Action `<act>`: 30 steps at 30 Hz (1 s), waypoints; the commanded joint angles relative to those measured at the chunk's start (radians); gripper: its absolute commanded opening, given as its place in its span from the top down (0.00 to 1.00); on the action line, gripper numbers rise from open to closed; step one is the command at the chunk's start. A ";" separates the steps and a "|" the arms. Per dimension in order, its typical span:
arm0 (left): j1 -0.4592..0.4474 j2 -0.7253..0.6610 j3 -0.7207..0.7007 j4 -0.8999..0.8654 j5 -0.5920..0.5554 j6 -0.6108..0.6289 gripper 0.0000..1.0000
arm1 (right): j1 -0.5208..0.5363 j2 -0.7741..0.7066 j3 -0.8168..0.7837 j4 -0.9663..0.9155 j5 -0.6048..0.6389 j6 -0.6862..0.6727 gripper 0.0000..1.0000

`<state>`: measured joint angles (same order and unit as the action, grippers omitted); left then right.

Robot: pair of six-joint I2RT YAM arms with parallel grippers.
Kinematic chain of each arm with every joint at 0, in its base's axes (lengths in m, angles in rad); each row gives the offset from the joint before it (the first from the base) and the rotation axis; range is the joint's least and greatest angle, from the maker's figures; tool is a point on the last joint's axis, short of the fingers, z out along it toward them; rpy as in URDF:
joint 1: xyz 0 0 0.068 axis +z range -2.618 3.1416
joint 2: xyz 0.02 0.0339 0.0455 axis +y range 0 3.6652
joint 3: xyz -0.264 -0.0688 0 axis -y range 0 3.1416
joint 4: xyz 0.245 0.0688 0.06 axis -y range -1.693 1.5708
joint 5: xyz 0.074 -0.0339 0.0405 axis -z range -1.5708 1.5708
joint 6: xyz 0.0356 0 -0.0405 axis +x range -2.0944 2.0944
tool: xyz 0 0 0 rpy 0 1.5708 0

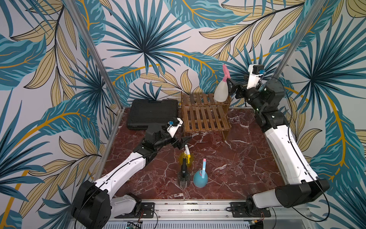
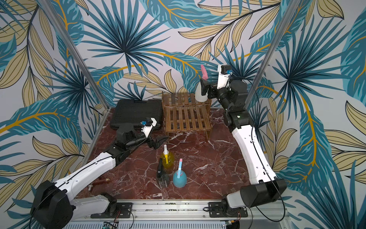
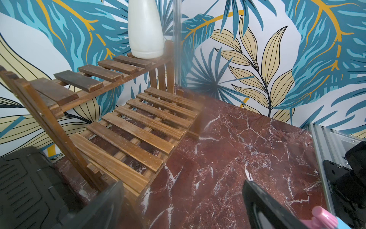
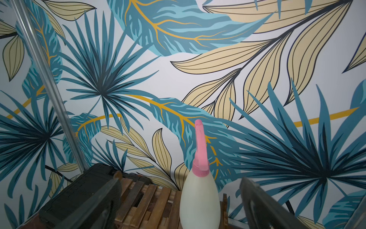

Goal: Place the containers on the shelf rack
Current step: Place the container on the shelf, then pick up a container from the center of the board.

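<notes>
Your left tool point(image 1: 183, 142) hangs with its jaws wide and nothing in them, over the table point(image 1: 237, 168) in front of the shelf rack point(image 1: 206, 119), just beside the head of the yellow bottle point(image 1: 186, 159). That bottle, the smoky bottle point(image 1: 183, 177) and the blue bottle point(image 1: 200, 178) stand upright in a tight cluster on the table, so none of the three is shelved yet. The cream-white bottle point(image 1: 220, 93) stands upright at the right end of the rack's upper step, close to the edge. Your right tool point(image 1: 230, 87) flanks it with the jaws spread wide. The right wrist view shows a gap on each side, so it holds nothing. The step in hand looks like clearing that tool: draw it straight back along its own line and keep both fingers off the body, since a sideways brush could tip so tall a bottle off the end. Only then lift away and send the left tool to the yellow one
</notes>
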<state>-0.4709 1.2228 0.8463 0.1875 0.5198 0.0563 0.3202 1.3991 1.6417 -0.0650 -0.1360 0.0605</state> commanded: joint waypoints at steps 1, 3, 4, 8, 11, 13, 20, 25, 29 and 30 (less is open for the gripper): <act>-0.011 -0.053 0.011 -0.029 -0.009 0.015 0.00 | -0.001 -0.080 -0.099 -0.057 -0.044 0.037 0.01; -0.016 -0.073 0.010 -0.069 -0.026 0.018 0.00 | -0.001 -0.149 -0.172 -0.075 -0.061 0.048 0.01; -0.020 -0.082 0.010 -0.089 -0.038 0.016 0.00 | -0.002 -0.182 -0.213 -0.082 -0.070 0.054 0.01; -0.057 -0.137 0.003 -0.190 -0.143 0.004 0.00 | 0.000 -0.313 -0.383 -0.102 -0.103 0.067 0.01; -0.113 -0.178 -0.019 -0.252 -0.255 -0.013 0.00 | 0.001 -0.388 -0.524 -0.108 -0.131 0.074 0.01; -0.143 -0.200 -0.040 -0.274 -0.309 -0.047 0.00 | 0.004 -0.428 -0.612 -0.103 -0.155 0.088 0.01; -0.262 -0.236 -0.092 -0.328 -0.512 -0.215 0.00 | 0.028 -0.578 -0.953 0.056 -0.215 0.174 0.01; -0.329 -0.177 -0.086 -0.324 -0.616 -0.320 0.00 | 0.042 -0.586 -1.037 0.112 -0.224 0.212 0.01; -0.354 -0.099 -0.022 -0.371 -0.656 -0.387 0.00 | 0.054 -0.573 -1.051 0.135 -0.209 0.216 0.01; -0.361 -0.077 0.001 -0.404 -0.675 -0.397 0.00 | 0.055 -0.571 -1.052 0.137 -0.204 0.217 0.01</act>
<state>-0.8165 1.1084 0.7811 -0.1589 -0.0719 -0.2657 0.3679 0.8261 0.6132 0.0044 -0.3382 0.2554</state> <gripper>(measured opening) 0.999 0.992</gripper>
